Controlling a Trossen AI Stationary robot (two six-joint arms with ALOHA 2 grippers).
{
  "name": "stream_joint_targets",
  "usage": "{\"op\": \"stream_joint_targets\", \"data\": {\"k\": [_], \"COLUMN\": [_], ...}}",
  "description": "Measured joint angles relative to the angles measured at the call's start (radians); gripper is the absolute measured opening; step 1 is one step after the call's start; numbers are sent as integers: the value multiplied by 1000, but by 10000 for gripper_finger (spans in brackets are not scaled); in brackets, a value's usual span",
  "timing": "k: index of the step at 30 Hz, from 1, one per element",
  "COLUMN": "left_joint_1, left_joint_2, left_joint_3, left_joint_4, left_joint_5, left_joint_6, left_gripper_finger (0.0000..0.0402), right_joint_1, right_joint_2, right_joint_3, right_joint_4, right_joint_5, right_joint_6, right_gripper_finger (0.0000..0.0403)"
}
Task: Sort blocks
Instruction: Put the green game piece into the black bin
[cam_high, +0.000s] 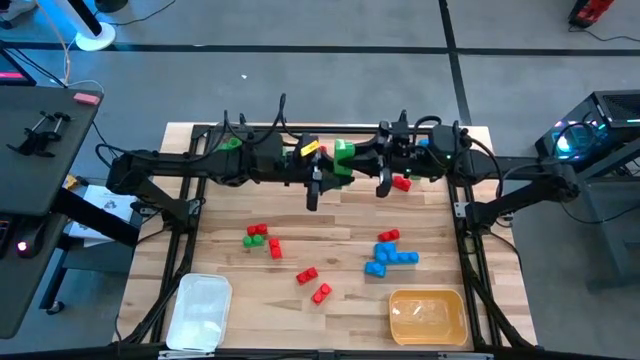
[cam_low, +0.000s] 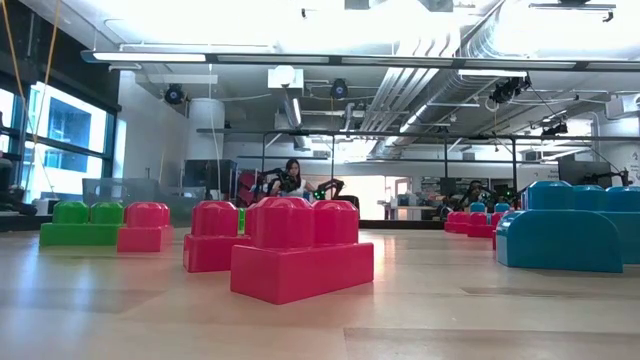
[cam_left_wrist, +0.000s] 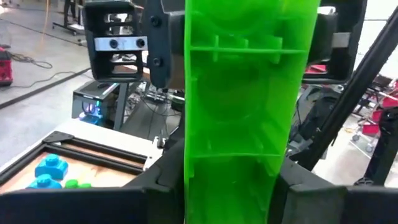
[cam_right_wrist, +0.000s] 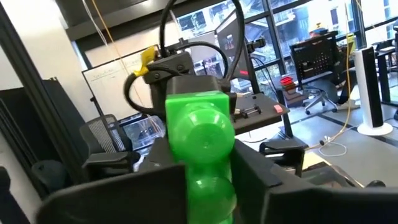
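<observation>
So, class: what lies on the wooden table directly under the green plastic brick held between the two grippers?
Under the green plastic brick, bare wooden table and a red brick show around it; the arms cover the spot directly beneath.

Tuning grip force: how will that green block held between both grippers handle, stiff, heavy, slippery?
Green block looks hollow and ribbed underneath, so probably light yet stiff. Its glossy plastic may slip between the fingers. Round studs could give some purchase.

Red blocks (cam_high: 262, 238) left and blue blocks (cam_high: 390, 256) right leave bare table (cam_high: 330, 225) between; both arms bar the far edge.
</observation>
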Motion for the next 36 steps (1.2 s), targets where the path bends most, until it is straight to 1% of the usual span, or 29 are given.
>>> {"op": "stream_joint_targets", "data": {"k": [3,6,9,11,14,16,17,18,20,21,23,24,26,28,30,32,34,36], "left_joint_1": [8,28,52,65,84,100,109,122,146,156,185,208,273,354,441,534,622,694], "left_joint_2": [-5,-33,-83,-129,-194,-222,-236,-251,-286,-307,-337,-345,-350,-343,-319,-297,-270,-233], "left_joint_3": [0,0,-1,-1,1,-20,-47,-81,-176,-235,-353,-403,-470,-503,-509,-503,-496,-491], "left_joint_4": [-28,-122,-266,-402,-693,-929,-1028,-1112,-1210,-1220,-1196,-1171,-1120,-1086,-1057,-1023,-986,-988], "left_joint_5": [-5,-25,-105,-207,-444,-600,-645,-662,-657,-643,-597,-556,-489,-469,-472,-450,-401,-332], "left_joint_6": [9,17,24,25,-11,-108,-178,-248,-375,-421,-483,-496,-503,-467,-413,-357,-292,-251], "left_gripper_finger": [108,108,108,108,108,108,108,108,110,111,111,111,112,112,113,113,113,114], "right_joint_1": [-12,-29,-49,-62,-75,-81,-83,-85,-85,-85,-85,-85,-85,-85,-85,-85,-85,-85], "right_joint_2": [-18,-58,-109,-136,-173,-191,-197,-199,-197,-196,-192,-191,-186,-182,-178,-173,-166,-160], "right_joint_3": [0,0,0,0,0,0,0,0,0,0,0,0,0,0,0,0,0,0], "right_joint_4": [-2,-2,-17,-45,-93,-130,-141,-159,-179,-187,-184,-185,-183,-186,-184,-183,-185,-187], "right_joint_5": [3,8,11,13,14,15,15,15,15,15,15,15,16,17,20,20,20,20], "right_joint_6": [0,-8,-42,-47,-43,-33,-27,-24,-23,-22,-22,-19,-5,-1,1,7,24,27], "right_gripper_finger": [110,160,195,207,212,212,211,211,209,209,209,209,209,209,209,209,209,209]}}
